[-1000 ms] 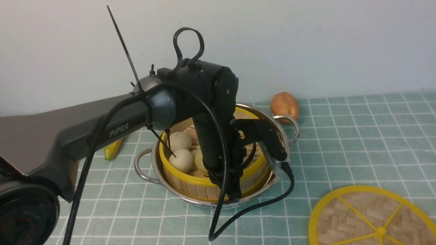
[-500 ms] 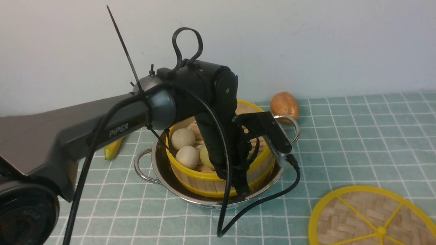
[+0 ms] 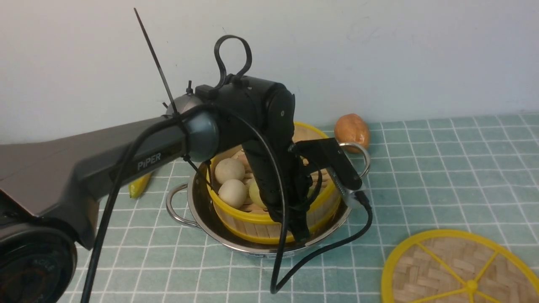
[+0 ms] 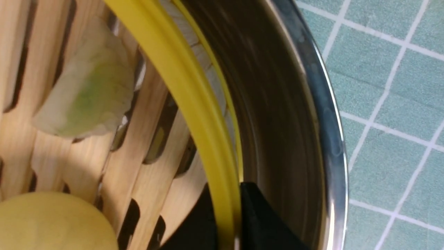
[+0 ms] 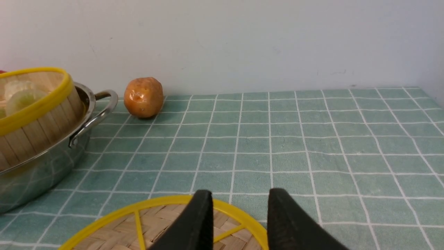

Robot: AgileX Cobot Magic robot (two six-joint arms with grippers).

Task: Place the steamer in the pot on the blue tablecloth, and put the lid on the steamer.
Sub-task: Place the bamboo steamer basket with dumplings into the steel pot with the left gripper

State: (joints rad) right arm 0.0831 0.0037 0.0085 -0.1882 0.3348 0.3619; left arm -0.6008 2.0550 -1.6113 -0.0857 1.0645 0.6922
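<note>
The left claw (image 4: 227, 194) pinches the steamer (image 3: 248, 219) by its near rim, the basket looking tilted inside the pot (image 3: 198, 210) on the blue tablecloth (image 3: 421, 168). I'd level and centre it before letting go. The right claw (image 5: 241, 192) hangs part open short of the lid (image 3: 454, 261), near right.

Tabletop bench for robot manipulation, dressed as a kitchen surface. A pale blue tablecloth (image 3: 442, 168) with a grid of thin white lines covers the table and runs back to a bare white wall (image 3: 379, 54). The props are kitchen items: a shiny steel pot (image 3: 236, 247), a bamboo steamer (image 3: 252, 225) holding pale buns (image 3: 229, 170), and a woven lid (image 3: 446, 265) lying flat on the cloth. A glossy orange-brown, potato-shaped item (image 3: 352, 131) sits near the wall. The robot marks the setting: a dark arm (image 3: 148, 162) lettered "PiPER", strung with loose black cable (image 3: 320, 252) and zip ties (image 3: 153, 54), reaches over the pot.
</note>
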